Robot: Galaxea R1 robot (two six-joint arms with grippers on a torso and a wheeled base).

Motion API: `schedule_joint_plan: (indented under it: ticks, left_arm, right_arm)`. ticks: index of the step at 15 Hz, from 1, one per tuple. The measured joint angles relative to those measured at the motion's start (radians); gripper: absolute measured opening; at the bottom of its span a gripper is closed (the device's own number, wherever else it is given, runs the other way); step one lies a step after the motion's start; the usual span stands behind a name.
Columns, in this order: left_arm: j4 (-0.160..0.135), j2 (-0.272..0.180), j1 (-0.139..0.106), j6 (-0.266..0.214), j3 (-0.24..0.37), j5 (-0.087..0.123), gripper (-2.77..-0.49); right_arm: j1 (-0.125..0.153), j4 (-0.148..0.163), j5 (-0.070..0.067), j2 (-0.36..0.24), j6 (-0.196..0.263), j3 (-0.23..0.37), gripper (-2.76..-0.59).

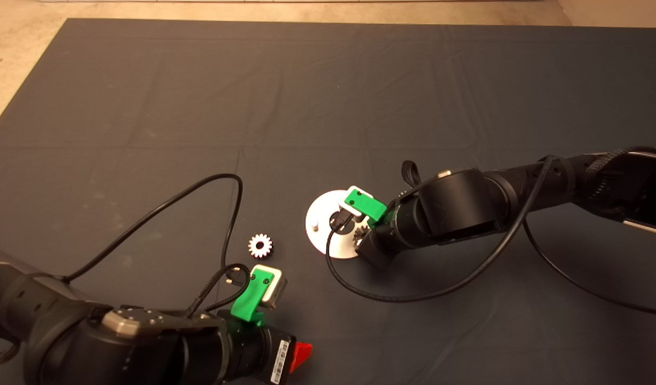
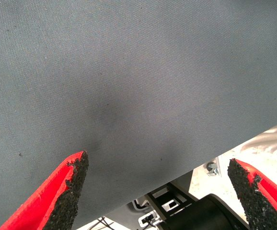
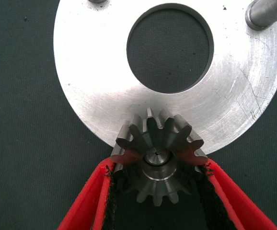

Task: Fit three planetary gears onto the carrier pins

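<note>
Mat (image 1: 328,96) is covering the table. Right arm is reaching in from the right; right gripper (image 3: 158,168) is pinching a gear (image 3: 158,152) by its toothed flanks, the gear sitting over a pin (image 3: 156,157) at the disc's (image 3: 95,86) rim. Another pin (image 3: 265,13) is standing bare. Left gripper (image 2: 157,191) is hanging spread wide and empty over the near mat. A loose gear (image 1: 260,245) is lying just left of the disc.

Handling, judged: gears are looking like stiff, dense, smooth metal; take hold across opposite teeth, bore kept clear.

Label on the left wrist is showing a barcode; no text readable.
</note>
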Motion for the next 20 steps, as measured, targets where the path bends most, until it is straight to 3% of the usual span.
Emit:
schedule_joint_plan:
  ticks: [5,14,20]
  left_arm:
    - [0.000,0.000,0.000,0.000,0.000,0.000,-1.19]
    - [0.000,0.001,0.000,0.000,0.000,0.000,-1.19]
    - [0.000,0.001,0.000,0.000,0.000,0.000,-1.19]
  right_arm:
    - [-0.005,-0.002,0.000,0.000,-0.001,0.000,-2.03]
    - [-0.005,-0.002,0.000,0.000,-0.004,0.001,-1.33]
    - [-0.004,-0.002,0.001,-0.002,-0.004,0.034,-1.15]
